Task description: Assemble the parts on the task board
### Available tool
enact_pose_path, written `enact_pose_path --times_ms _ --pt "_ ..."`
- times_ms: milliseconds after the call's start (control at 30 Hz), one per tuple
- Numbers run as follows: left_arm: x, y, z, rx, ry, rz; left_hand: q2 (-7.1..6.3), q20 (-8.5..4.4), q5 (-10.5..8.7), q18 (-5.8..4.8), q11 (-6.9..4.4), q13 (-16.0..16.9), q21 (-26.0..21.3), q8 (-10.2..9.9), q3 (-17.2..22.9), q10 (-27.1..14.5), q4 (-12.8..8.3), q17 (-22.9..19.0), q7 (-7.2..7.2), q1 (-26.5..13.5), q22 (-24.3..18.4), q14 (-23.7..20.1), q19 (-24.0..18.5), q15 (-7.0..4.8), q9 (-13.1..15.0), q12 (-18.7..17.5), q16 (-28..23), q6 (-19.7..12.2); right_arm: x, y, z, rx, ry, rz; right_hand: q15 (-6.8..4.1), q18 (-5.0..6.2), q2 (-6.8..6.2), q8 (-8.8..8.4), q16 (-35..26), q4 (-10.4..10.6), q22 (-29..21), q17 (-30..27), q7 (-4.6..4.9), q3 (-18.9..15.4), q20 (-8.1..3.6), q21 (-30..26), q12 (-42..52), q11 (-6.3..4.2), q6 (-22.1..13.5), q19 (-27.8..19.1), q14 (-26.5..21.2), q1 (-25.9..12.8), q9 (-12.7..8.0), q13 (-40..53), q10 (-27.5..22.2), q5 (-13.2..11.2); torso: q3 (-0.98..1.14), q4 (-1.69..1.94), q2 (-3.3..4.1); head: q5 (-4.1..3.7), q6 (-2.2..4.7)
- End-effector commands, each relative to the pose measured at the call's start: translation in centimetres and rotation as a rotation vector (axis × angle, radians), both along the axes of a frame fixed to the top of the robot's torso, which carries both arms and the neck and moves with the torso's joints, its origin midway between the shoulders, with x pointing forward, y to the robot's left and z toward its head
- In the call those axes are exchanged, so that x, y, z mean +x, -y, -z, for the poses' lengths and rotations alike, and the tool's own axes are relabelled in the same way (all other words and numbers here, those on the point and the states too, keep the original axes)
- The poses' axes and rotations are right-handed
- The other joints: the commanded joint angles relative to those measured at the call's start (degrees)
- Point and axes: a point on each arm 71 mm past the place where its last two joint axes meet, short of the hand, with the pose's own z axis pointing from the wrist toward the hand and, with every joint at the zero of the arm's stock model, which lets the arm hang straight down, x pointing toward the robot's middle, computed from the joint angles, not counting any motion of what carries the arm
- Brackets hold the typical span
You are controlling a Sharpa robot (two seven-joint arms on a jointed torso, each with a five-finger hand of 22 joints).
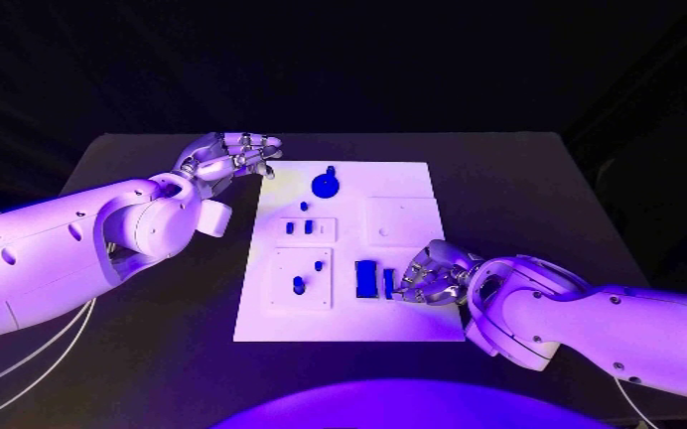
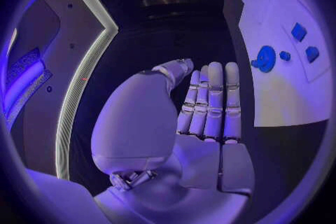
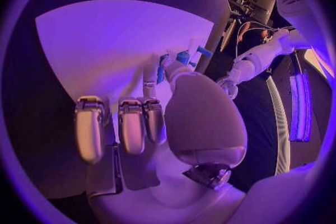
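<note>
The white task board [image 1: 343, 320] lies in the middle of the table. A round blue part [image 1: 327, 186] with a knob sits at its far end, also visible from the left wrist [image 2: 266, 59]. Small blue parts [image 1: 298, 227] stand in a raised plate, and two more [image 1: 300, 285] in the plate nearer me. My left hand [image 1: 229, 159] hovers off the board's far left corner, fingers [image 2: 210, 101] straight, holding nothing. My right hand [image 1: 430, 275] is at the board's near right, beside a flat blue part [image 1: 366, 278]. Its thumb and a finger pinch a narrow blue part [image 3: 162, 70].
A blank raised square [image 1: 398, 218] sits on the board's right half, beyond my right hand. Bare black table [image 1: 530, 191] lies on both sides of the board and beyond it. My left arm [image 1: 129, 230] lies along the board's left side.
</note>
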Motion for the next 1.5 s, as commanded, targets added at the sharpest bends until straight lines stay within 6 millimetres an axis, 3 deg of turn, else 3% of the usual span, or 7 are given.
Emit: enact_pose_path --times_ms 33,667,1000,1200,1300,1400,1500 --pt "0.0 0.2 -0.1 -0.010 0.003 0.016 0.24 0.06 0.27 0.19 0.01 -0.1 -0.3 0.0 0.0 -0.3 0.3 -0.1 0.24 -0.3 -0.1 -0.2 0.4 -0.23 -0.1 0.2 -0.2 0.1 0.1 -0.2 0.1 -0.016 0.017 -0.044 -0.36 -0.49 -0.05 -0.39 0.3 -0.3 14.1 15.1 -0.24 1.3 -0.24 -0.2 0.2 -0.31 0.0 5.0 6.1 1.5 -0.2 15.1 5.8 0.2 0.00 0.03 0.03 -0.07 0.05" --pt "0.0 0.2 -0.1 -0.010 0.003 0.016 0.32 0.06 0.28 0.19 0.01 -0.1 -0.4 0.0 0.0 -0.3 0.3 -0.1 0.23 -0.3 -0.1 -0.2 0.4 -0.24 -0.1 0.2 -0.2 0.1 0.4 0.2 0.3 -0.023 0.038 -0.024 -0.19 -0.50 -1.67 -0.48 0.3 3.1 14.1 15.1 0.02 1.0 -0.15 -0.2 0.2 -0.09 0.5 5.0 6.1 -1.8 -0.5 15.1 5.8 0.0 -0.07 0.02 -0.09 0.07 0.30" --pt "0.2 0.2 0.0 -0.016 0.004 0.005 0.32 0.07 0.26 0.18 0.03 -0.1 -0.4 0.0 0.0 -0.3 0.4 -0.1 0.26 -0.4 -0.1 -0.2 0.4 -0.22 -0.1 0.3 -0.2 0.1 1.9 1.6 -1.9 0.115 0.134 -0.006 0.44 0.75 -0.41 -0.86 -0.1 4.2 12.3 14.1 0.88 -11.6 0.63 -7.3 -2.9 0.88 -1.3 3.0 5.9 -4.9 -0.6 13.7 4.6 0.1 -0.38 -0.19 -0.59 -0.32 1.68" --pt "0.6 0.1 0.2 -0.033 0.017 -0.036 -0.15 0.26 0.24 0.11 0.14 -0.2 -1.2 -0.2 -0.3 -0.6 1.2 -0.3 0.27 -1.2 -0.5 -0.9 0.1 -0.02 -0.2 0.2 -0.6 -0.3 5.3 3.2 -3.4 0.360 0.268 0.106 1.80 5.03 3.75 -2.62 -5.2 4.1 4.6 4.2 2.68 -18.4 1.75 -34.1 -16.8 2.31 -6.0 -5.0 3.2 -1.8 -0.7 7.3 -1.8 -0.1 -0.81 -0.32 -1.45 -0.42 3.39" --pt "0.9 0.0 0.4 -0.042 0.034 -0.073 -0.67 1.02 0.26 -0.12 0.43 -0.5 -4.7 -0.3 -0.2 -1.3 2.4 -1.9 0.28 -1.5 -2.4 -4.2 -1.8 0.64 -0.4 0.1 -4.3 -0.7 7.8 4.6 -3.7 0.467 0.309 0.196 3.37 8.98 5.64 -3.43 -17.3 3.7 -6.0 -12.6 4.39 -17.6 3.20 -64.7 -37.8 3.92 -9.5 -16.5 -4.0 4.7 -0.8 -3.8 -14.1 0.0 -0.87 -0.48 -1.75 -0.68 5.07" --pt "1.5 -0.1 0.6 -0.053 0.057 -0.122 -1.24 3.05 0.17 -0.55 1.56 -2.4 -13.2 0.0 0.5 -2.6 3.9 -6.2 0.42 -1.4 -7.4 -7.8 -5.6 2.34 -0.3 -1.9 -14.2 -1.4 10.8 6.0 -3.8 0.542 0.361 0.269 4.95 9.01 6.57 -4.21 -37.1 4.1 -11.6 -33.2 5.94 -15.4 4.79 -71.4 -55.5 5.42 -12.5 -20.1 -15.6 10.1 -2.3 -17.0 -24.7 0.2 -0.85 -0.79 -2.09 -0.47 6.50" --pt "2.2 -0.3 0.7 -0.062 0.083 -0.170 -1.39 4.96 0.23 -0.06 2.10 -5.0 -20.6 0.2 1.0 -2.3 5.0 -9.3 0.36 -0.8 -12.7 -8.3 -6.1 3.55 -0.4 -5.0 -23.5 -2.2 13.4 7.0 -3.9 0.590 0.409 0.303 7.00 8.93 5.92 -5.42 -50.0 4.0 -19.3 -38.8 7.07 -11.3 7.06 -79.4 -67.9 7.16 -14.1 -25.6 -22.8 13.0 -4.6 -32.0 -28.1 0.3 -0.77 -0.89 -2.44 -0.41 7.76"
